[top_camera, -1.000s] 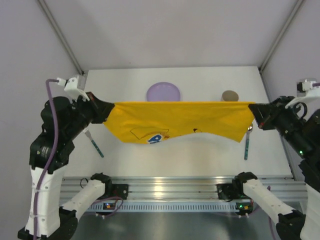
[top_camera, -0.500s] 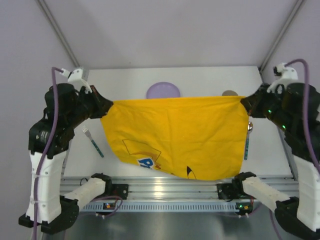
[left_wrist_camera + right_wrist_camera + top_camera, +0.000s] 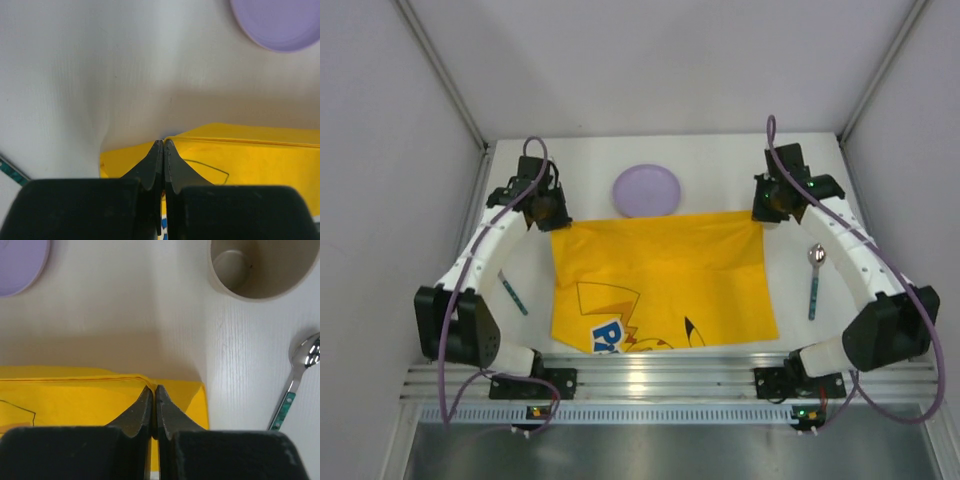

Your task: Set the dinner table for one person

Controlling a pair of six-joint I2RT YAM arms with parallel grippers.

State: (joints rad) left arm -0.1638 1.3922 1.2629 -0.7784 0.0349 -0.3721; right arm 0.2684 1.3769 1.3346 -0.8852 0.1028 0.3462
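laying the yellow mat, far edge still airborne, flat on the dinner table just beside the purple plate. still pinched at both far corners by left gripper and right gripper, closed tight on cloth; likely time to let go once it's down.

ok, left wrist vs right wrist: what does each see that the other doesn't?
Left wrist only: a teal utensil handle at the lower left edge. Right wrist only: the beige cup and the spoon. Both: the yellow mat, the purple plate and the white dinner table. In its own view, the left gripper and the right gripper are each shut on a mat corner.
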